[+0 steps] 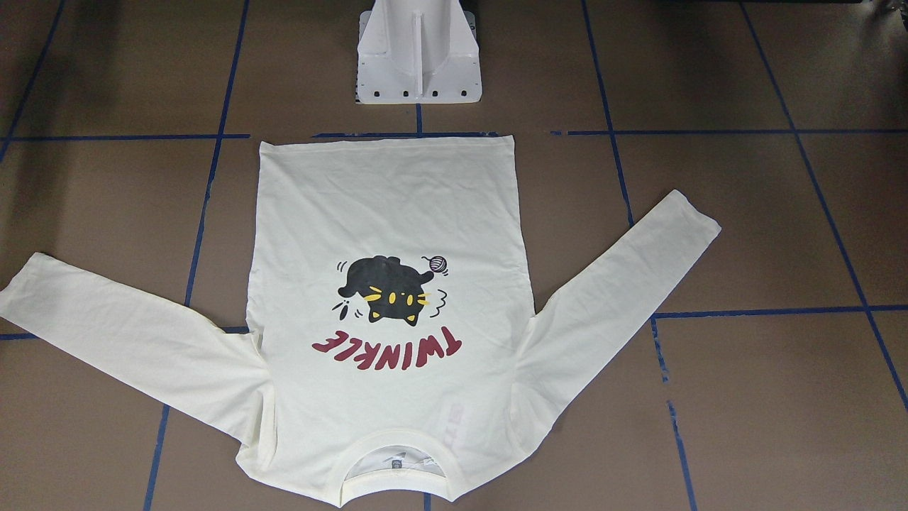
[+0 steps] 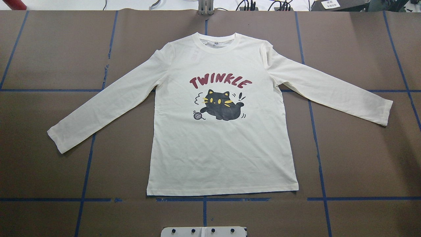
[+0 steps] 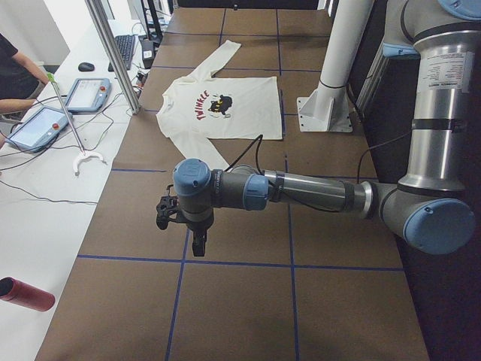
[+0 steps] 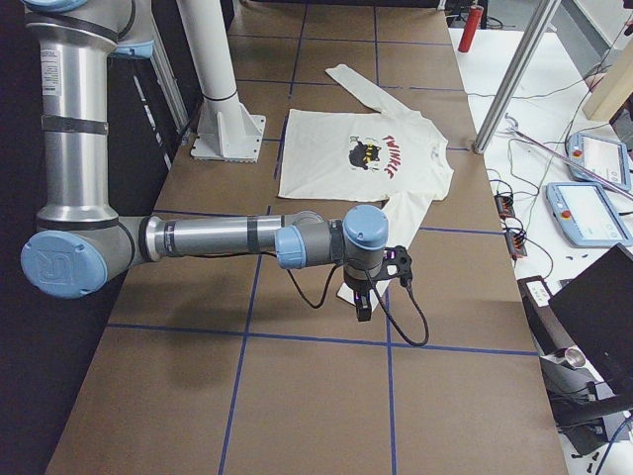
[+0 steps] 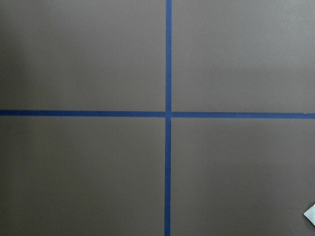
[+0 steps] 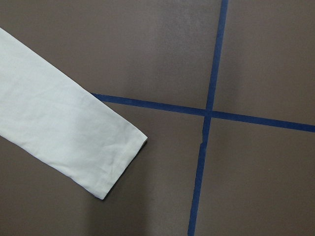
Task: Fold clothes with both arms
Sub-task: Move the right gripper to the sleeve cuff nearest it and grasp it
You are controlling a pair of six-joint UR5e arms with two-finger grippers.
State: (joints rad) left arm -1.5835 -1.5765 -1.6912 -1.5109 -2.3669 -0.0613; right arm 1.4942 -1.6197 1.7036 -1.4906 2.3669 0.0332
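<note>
The cream-white long-sleeve T-shirt lies flat and print-up on the brown table, both sleeves spread out, with the black cat, yarn ball and "TWINKLE" showing; it also shows in the front view. The left gripper shows only in the exterior left view, held above bare table past the sleeve end; I cannot tell if it is open or shut. The right gripper shows only in the exterior right view, above the other sleeve's cuff; I cannot tell its state either.
The white pedestal base stands at the robot's side of the table, by the shirt's hem. Blue tape lines grid the table. A side bench holds teach pendants, cables and a red cylinder. A metal post stands at the table's edge.
</note>
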